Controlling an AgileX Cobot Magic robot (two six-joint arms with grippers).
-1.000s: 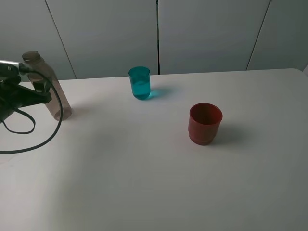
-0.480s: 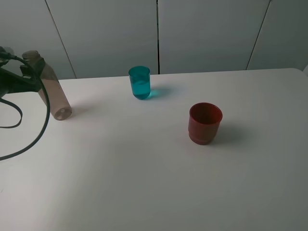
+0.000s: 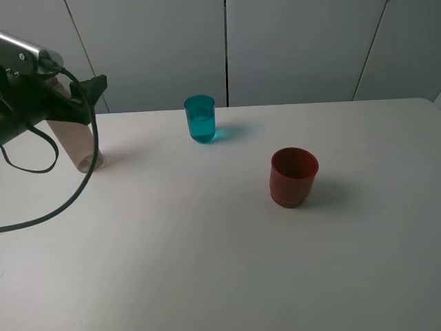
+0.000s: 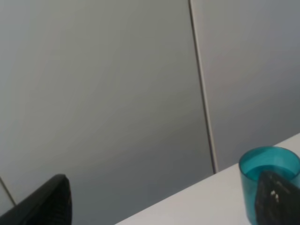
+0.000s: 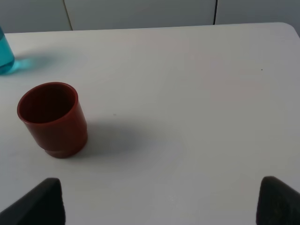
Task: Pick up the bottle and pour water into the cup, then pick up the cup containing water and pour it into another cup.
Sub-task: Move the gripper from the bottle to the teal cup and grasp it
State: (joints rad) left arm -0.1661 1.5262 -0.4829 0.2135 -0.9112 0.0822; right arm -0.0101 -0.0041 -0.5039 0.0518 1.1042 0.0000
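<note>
The smoky grey-brown bottle [image 3: 77, 143] stands at the table's far left; its neck is hidden behind my left gripper [image 3: 77, 96]. That gripper hovers at the bottle's top. In the left wrist view [image 4: 161, 206] its fingers [image 4: 47, 204] are wide apart with nothing between them, and the bottle is out of that view. The teal cup [image 3: 200, 118] stands at the back centre with water in it and also shows in the left wrist view [image 4: 267, 164]. The red-brown cup [image 3: 293, 176] stands right of centre, empty [image 5: 52, 119]. My right gripper [image 5: 159, 204] is open, short of the red-brown cup.
Black cables [image 3: 48, 207] loop from the left arm over the table's left side. Grey wall panels [image 3: 296, 48] stand behind the white table [image 3: 227, 262]. The teal cup's edge shows in the right wrist view [image 5: 4, 56].
The left gripper drew back left from the bottle, then rose and moved right in front of its top. The bottle and both cups stayed in place.
</note>
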